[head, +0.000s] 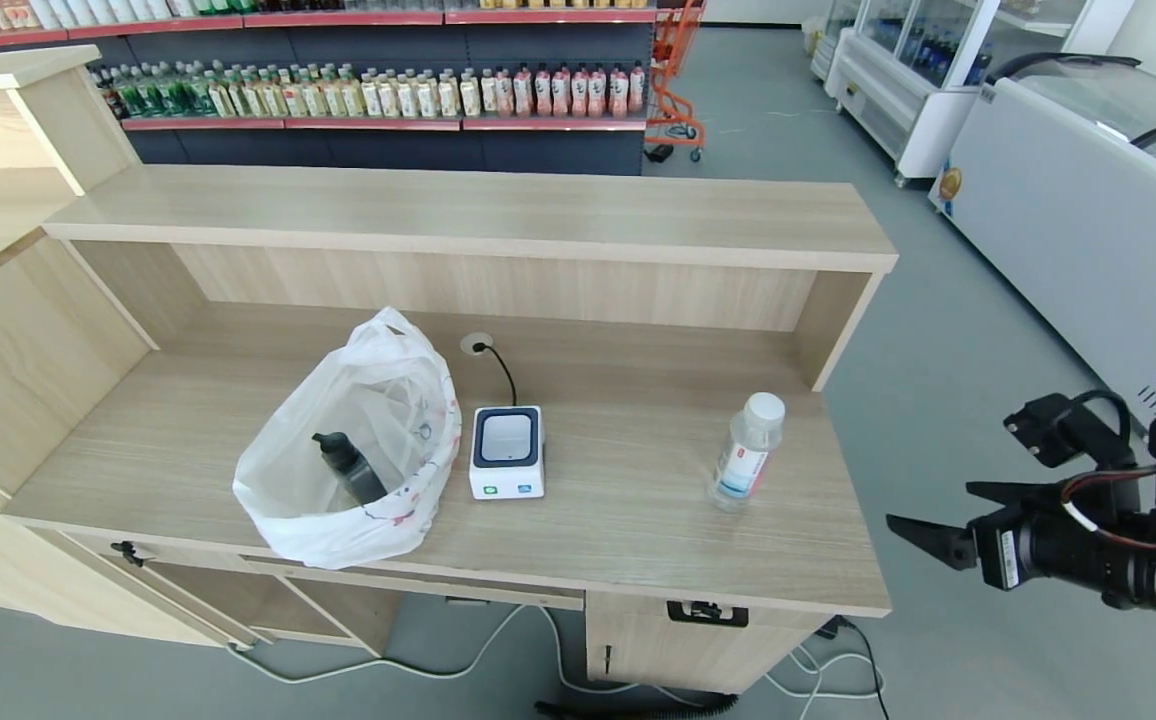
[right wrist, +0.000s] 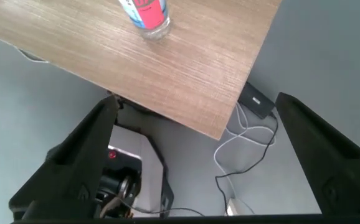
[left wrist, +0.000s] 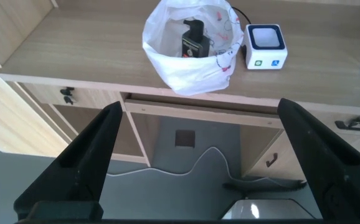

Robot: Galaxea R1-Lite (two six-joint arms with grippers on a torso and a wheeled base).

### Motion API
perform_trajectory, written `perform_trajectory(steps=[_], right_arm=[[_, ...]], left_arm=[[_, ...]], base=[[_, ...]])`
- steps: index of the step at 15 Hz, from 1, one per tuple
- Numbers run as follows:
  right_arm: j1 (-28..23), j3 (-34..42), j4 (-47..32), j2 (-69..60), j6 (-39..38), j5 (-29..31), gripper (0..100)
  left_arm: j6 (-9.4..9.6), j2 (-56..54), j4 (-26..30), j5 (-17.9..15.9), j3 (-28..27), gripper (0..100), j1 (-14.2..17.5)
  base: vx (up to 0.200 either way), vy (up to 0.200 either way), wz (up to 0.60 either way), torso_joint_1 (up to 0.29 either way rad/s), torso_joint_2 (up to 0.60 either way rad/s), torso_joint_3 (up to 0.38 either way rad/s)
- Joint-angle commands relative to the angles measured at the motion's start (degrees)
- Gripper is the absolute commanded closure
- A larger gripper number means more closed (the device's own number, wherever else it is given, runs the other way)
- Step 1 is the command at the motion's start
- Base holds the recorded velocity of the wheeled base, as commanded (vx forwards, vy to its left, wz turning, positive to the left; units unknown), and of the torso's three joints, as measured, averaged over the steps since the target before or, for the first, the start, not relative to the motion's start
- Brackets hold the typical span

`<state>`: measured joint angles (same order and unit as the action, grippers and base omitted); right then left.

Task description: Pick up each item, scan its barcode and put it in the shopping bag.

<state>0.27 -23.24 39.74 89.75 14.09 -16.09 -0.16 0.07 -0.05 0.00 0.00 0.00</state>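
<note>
A clear water bottle with a white cap stands upright on the right part of the wooden desk. The white shopping bag sits open at the desk's left, with a dark bottle inside. A white barcode scanner rests between bag and water bottle. My right gripper hangs open and empty off the desk's right front corner, short of the water bottle. My left gripper is open and empty before the desk's front edge, facing the shopping bag and scanner.
A raised counter ledge and side walls enclose the desk at the back. The scanner's black cable runs to a grommet. Drink shelves stand behind, freezers to the right. Cables lie on the floor under the desk.
</note>
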Motion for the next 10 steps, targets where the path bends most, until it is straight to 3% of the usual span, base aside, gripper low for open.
perform_trajectory(steps=[1, 3, 10], right_arm=[[3.4, 1.7, 8.6, 10.9, -0.3, 1.7, 0], [5.6, 1.7, 14.7, 15.1, -0.2, 1.9, 0], [9.8, -4.2, 24.3, 26.5, -0.3, 4.4, 0]], left_arm=[[-0.02, 0.0, 0.0, 0.0, 0.0, 0, 0.0], [-0.02, 0.0, 0.0, 0.0, 0.0, 0, 0.0], [-0.02, 0.0, 0.0, 0.0, 0.0, 0, 0.0]], base=[[0.0, 0.0, 0.0, 0.0, 0.0, 0.0], [0.0, 0.0, 0.0, 0.0, 0.0, 0.0], [0.0, 0.0, 0.0, 0.0, 0.0, 0.0]])
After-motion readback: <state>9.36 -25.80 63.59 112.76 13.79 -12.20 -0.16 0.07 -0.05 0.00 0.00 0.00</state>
